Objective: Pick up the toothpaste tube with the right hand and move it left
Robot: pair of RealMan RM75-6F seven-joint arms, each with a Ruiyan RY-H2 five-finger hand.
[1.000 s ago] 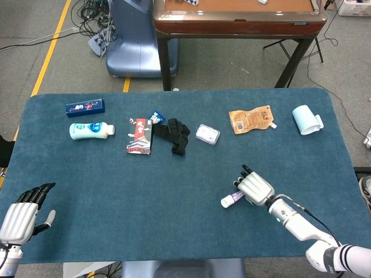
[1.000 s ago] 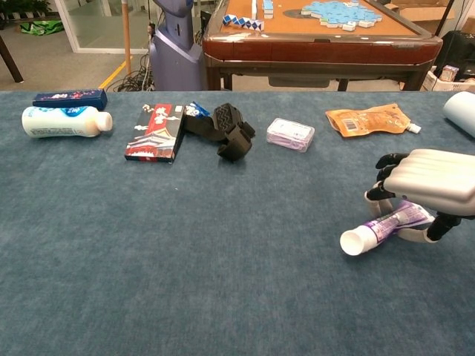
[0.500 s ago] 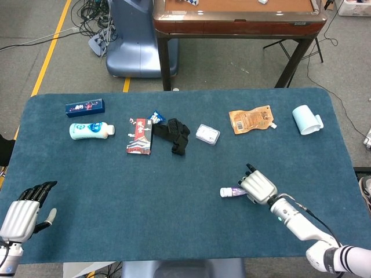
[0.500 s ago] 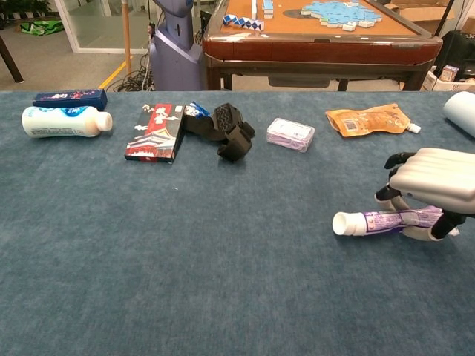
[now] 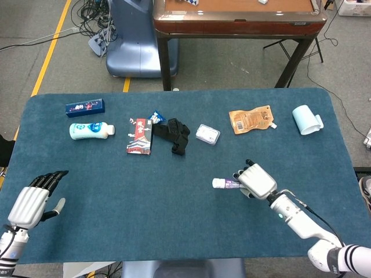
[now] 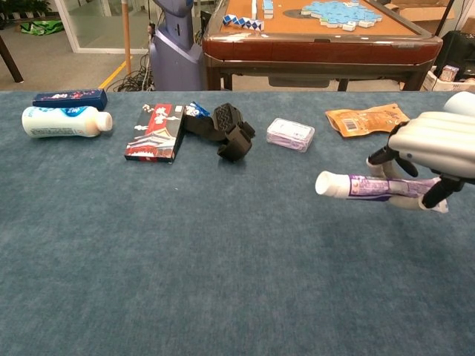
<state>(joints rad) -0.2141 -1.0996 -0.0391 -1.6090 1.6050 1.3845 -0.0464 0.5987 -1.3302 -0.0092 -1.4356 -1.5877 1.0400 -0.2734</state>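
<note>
The toothpaste tube (image 6: 365, 187) is white and purple with a white cap pointing left. My right hand (image 6: 434, 150) grips it from above at its tail end and holds it level above the blue table. In the head view the tube (image 5: 225, 183) sticks out left of the right hand (image 5: 255, 180), right of the table's middle. My left hand (image 5: 35, 200) hovers by the near left corner, fingers apart and holding nothing.
Along the far side lie a blue box (image 5: 84, 106), a white bottle (image 5: 91, 130), a red carton (image 5: 139, 136), a black strap (image 5: 173, 134), a small white packet (image 5: 207, 134), an orange pouch (image 5: 251, 119) and a pale blue cup (image 5: 306, 120).
The right hand has lifted the tube off the table and turned it level. The left hand rose slightly.
</note>
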